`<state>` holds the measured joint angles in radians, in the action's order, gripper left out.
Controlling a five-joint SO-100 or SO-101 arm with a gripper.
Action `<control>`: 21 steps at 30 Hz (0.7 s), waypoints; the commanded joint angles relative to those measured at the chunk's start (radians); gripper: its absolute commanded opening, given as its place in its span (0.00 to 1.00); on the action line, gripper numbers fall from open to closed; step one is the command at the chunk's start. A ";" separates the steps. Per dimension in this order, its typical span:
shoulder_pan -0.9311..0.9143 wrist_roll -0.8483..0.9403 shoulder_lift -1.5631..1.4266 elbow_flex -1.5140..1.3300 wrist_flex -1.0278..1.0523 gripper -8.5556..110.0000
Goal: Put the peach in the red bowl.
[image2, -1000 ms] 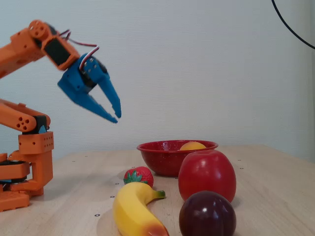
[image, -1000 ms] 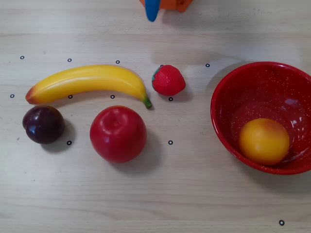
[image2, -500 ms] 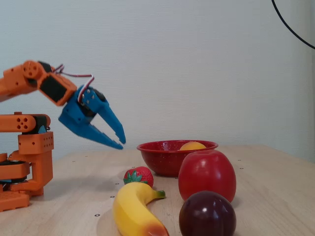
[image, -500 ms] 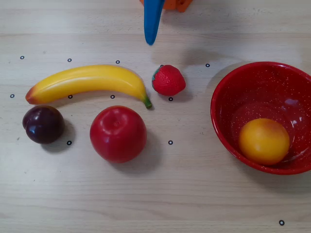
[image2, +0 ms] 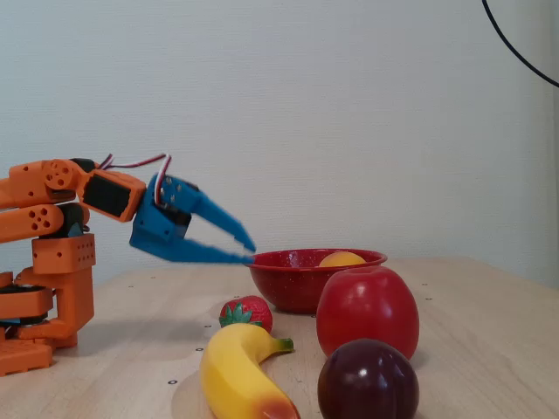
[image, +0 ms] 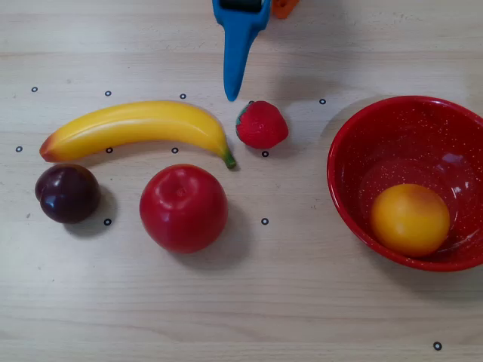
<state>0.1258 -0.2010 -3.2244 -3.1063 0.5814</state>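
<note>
Yellow-orange peach (image: 410, 219) sits in red bowl (image: 355, 128), well apart from tool (image: 232, 93).

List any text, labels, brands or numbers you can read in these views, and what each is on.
None: no readable text on the table, fruit, red bowl or the hand.
The small black ring marks on the table are plain circles, not characters.
</note>
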 commanded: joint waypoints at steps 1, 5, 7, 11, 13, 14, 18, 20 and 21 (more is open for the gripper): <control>0.002 -0.008 -0.005 -0.012 0.018 0.07; -0.018 0.020 -0.005 -0.012 0.132 0.07; -0.020 0.046 -0.006 -0.012 0.212 0.07; -0.020 0.089 -0.006 -0.012 0.296 0.07; -0.020 0.095 -0.006 -0.012 0.296 0.07; -0.020 0.098 -0.006 -0.012 0.296 0.07; -0.011 0.106 -0.005 -0.012 0.298 0.07; -0.011 0.104 -0.005 -0.012 0.298 0.07; -0.014 0.100 -0.005 -0.012 0.298 0.07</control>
<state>0.1273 -0.1104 -3.2137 -3.1109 0.8897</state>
